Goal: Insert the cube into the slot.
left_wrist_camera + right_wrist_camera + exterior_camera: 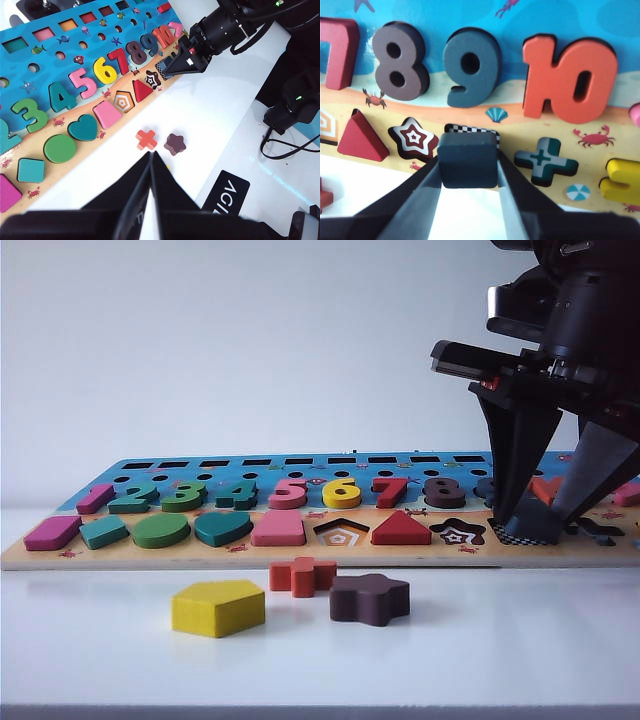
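Left gripper: jaws pressed together, well apart from colourful wooden shape board.
Right gripper: jaws pinching flat navy wooden cube, tilted over board's checkerboard square slot.

Readable marks:
- Board, far row, wooden numerals standing in their recesses, left to right: pink 1, green 2, green 3, teal 4, pink 5, yellow 6, red 7, brown 8, grey-blue 9, orange 10.
- Black plate at the table's right edge: white letters "AGI", the rest cut off.
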`<action>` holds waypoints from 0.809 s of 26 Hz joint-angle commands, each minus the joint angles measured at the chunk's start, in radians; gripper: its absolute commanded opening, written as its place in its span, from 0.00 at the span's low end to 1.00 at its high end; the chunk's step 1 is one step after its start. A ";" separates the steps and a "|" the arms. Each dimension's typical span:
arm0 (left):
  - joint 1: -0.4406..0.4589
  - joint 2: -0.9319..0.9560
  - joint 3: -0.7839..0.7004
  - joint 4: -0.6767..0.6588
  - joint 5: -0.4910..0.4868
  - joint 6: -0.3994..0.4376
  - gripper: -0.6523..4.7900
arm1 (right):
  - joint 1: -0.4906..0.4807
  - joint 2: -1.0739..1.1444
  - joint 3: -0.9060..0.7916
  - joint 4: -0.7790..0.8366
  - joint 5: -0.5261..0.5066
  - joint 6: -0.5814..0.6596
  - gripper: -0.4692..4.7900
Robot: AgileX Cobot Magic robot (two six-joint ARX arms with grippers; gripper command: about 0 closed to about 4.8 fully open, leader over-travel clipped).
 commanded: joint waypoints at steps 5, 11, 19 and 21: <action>0.000 0.002 0.003 0.014 0.008 0.007 0.14 | 0.001 -0.002 0.002 0.024 0.018 -0.004 0.13; 0.000 0.002 0.003 0.014 0.008 0.007 0.14 | 0.001 -0.001 0.002 0.026 0.017 -0.003 0.13; 0.000 0.002 0.003 0.014 0.008 0.007 0.14 | 0.001 0.000 0.002 0.026 0.011 -0.003 0.13; 0.000 0.002 0.003 0.014 0.008 0.007 0.14 | 0.001 0.000 0.002 0.026 0.004 -0.003 0.13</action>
